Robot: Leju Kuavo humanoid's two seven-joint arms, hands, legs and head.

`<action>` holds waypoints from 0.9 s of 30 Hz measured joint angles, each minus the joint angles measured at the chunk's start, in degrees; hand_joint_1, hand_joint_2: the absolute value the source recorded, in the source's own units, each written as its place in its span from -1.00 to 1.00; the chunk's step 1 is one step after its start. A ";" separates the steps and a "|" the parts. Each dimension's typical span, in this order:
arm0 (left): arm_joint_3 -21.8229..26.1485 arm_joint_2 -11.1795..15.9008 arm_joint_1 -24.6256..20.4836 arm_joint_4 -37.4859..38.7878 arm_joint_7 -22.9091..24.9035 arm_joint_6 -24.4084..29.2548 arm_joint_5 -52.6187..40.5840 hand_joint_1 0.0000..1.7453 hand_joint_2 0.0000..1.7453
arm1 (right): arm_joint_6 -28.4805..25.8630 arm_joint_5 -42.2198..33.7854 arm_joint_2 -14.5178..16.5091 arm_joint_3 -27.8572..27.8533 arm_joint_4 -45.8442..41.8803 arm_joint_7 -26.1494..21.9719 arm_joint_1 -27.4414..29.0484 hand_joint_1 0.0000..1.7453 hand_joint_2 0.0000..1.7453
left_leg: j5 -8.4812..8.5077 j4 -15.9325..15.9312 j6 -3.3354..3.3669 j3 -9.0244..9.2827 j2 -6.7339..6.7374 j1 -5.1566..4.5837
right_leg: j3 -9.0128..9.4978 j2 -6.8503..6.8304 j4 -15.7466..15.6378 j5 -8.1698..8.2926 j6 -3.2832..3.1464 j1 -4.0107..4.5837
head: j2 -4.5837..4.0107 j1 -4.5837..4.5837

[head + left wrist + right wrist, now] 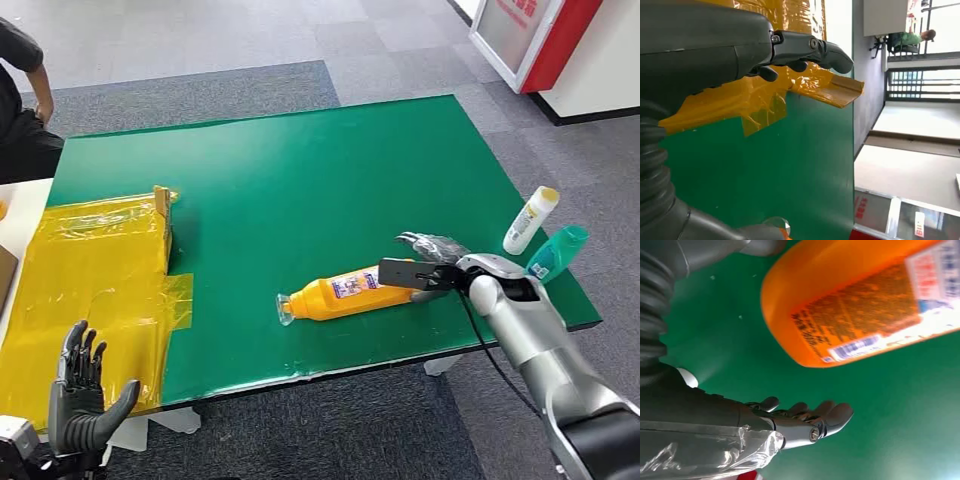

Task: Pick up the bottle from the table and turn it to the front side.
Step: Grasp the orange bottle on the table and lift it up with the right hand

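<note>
The left hand (753, 50) comes in with dark fingers (828, 52) stretched out and holding nothing, above crinkled yellow plastic sheeting (753, 97) that lies on the green table (798, 165). Beyond the table's edge a seated person (911, 37) shows far off

Bottle (343, 294) on table (302, 180)

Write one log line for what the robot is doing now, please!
stage: reaching | right hand: open at base of lying orange bottle, not gripping | left hand: open, idle | table: green
</note>
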 joint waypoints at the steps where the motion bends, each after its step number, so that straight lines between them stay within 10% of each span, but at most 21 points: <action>1: -0.11 0.12 -0.04 0.17 0.00 0.01 0.13 -1.00 1.00 | 0.69 -0.13 -0.27 0.63 0.86 -0.17 -0.77 -1.00 1.00 | 0.00 0.00 0.00 0.00 0.00 0.00 | 0.00 0.00 0.00 0.00 0.00 0.00 | 0.00 0.01; 7: -1.79 1.35 -0.65 1.80 0.00 0.65 1.26 -1.00 1.00 | 4.27 -2.53 -1.55 7.42 8.60 -0.92 -7.15 -0.95 1.00 | 0.00 0.00 0.00 0.00 0.00 0.00 | -0.01 0.00 0.01 0.00 0.00 0.01 | 0.00 0.01; 11: -3.05 2.05 -0.98 2.75 -0.02 1.07 1.86 -1.00 1.00 | 6.01 -5.65 -1.69 11.94 12.11 -1.31 -9.56 -0.25 1.00 | 0.00 0.00 0.00 0.00 0.00 0.00 | -0.02 0.00 0.01 -0.01 0.01 0.01 | 0.00 0.00; 18: -4.27 3.02 -1.18 3.71 -0.02 1.61 2.50 -1.00 1.00 | 6.90 -10.12 -3.00 17.01 13.81 -2.06 -10.79 -0.98 1.00 | -0.01 0.00 0.00 0.00 0.00 0.00 | -0.01 0.00 0.00 -0.01 0.01 0.00 | 0.00 0.01; 27: -5.32 3.44 -1.39 4.73 -0.02 2.11 2.43 -1.00 1.00 | 6.91 -15.51 -3.48 21.68 13.37 -0.08 -10.81 -1.00 1.00 | 0.00 0.00 0.00 0.01 0.00 0.01 | -0.02 0.01 0.01 -0.01 0.00 0.01 | 0.00 0.00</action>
